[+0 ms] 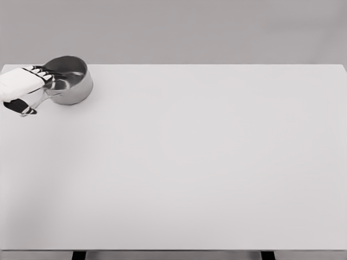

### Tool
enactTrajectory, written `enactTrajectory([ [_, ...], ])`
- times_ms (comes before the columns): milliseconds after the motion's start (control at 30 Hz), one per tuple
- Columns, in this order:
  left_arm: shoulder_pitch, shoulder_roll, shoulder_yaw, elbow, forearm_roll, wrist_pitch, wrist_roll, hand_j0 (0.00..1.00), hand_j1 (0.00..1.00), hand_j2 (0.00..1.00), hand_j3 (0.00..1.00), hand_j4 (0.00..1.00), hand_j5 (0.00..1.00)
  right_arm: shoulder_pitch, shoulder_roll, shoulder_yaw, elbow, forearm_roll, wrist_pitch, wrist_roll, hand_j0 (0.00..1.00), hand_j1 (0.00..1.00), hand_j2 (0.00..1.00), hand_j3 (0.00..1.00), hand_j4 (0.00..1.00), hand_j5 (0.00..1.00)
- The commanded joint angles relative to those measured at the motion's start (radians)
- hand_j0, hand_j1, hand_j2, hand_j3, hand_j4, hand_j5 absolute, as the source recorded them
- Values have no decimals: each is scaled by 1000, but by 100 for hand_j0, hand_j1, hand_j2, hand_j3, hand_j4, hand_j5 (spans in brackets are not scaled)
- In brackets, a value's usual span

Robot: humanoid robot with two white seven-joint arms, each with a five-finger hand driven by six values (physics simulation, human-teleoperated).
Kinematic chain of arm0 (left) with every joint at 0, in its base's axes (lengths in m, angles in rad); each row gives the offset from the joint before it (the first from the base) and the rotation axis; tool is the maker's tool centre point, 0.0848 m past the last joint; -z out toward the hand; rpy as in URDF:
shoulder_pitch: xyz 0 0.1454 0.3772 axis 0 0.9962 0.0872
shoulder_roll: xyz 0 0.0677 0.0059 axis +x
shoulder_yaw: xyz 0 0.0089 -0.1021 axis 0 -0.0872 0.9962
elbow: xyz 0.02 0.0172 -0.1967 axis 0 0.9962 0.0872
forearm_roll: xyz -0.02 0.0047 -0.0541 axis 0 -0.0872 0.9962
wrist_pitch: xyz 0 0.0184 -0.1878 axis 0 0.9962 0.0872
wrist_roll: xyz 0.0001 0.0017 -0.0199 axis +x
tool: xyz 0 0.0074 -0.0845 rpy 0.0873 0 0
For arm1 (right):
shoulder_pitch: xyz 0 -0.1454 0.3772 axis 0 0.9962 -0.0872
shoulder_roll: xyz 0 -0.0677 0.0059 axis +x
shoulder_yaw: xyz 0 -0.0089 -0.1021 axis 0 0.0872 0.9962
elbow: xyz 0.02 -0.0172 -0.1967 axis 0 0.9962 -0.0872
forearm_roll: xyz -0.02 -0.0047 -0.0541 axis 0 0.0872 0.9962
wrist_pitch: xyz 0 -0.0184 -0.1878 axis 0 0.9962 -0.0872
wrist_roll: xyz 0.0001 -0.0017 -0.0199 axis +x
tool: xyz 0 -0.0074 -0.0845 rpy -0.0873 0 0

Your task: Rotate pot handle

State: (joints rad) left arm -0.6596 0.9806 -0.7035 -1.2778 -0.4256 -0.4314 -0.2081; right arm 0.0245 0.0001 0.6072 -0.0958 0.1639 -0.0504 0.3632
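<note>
A small steel pot (pixel 69 79) stands at the far left corner of the white table (pixel 195 162). Its long metal handle (pixel 33 106) points toward the lower left. My left hand (pixel 23 86), white with black finger pads, comes in from the left edge and lies over the handle close to the pot wall. The fingers (pixel 44 73) reach up to the rim, and the dark thumb (pixel 16 105) sits below the handle, so the hand closes around it. The hand leaves most of the handle in view. The right arm does not show.
The table's left edge runs right beside the hand and pot, and the far edge lies just behind the pot. A plain grey wall (pixel 206 27) stands behind the table.
</note>
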Motion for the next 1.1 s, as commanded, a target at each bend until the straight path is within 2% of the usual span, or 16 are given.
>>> enactTrajectory([
  [0, 0, 1, 1, 23, -2, 3, 9, 100, 100, 100, 100, 100, 100, 0, 0, 0, -1, -1, 0, 0, 100, 100, 100, 100, 100, 100],
  [167, -2, -3, 1, 61, -24, 25, 30, 100, 100, 100, 100, 100, 100, 0, 0, 0, 1, -1, 0, 0, 100, 100, 100, 100, 100, 100],
  [633, 0, -31, -5, 87, -96, 175, 95, 100, 100, 100, 100, 100, 100, 0, 0, 0, -1, 0, 0, 0, 100, 100, 100, 100, 100, 100],
  [967, 0, -82, -8, 163, -145, 227, 124, 100, 100, 100, 100, 100, 100, 0, 0, 0, -1, -1, 0, 0, 100, 100, 100, 100, 100, 100],
  [1067, 0, -114, -8, 167, -179, 329, 157, 100, 100, 100, 100, 100, 100, 0, 0, 0, 1, -1, 0, 0, 100, 100, 100, 100, 100, 100],
])
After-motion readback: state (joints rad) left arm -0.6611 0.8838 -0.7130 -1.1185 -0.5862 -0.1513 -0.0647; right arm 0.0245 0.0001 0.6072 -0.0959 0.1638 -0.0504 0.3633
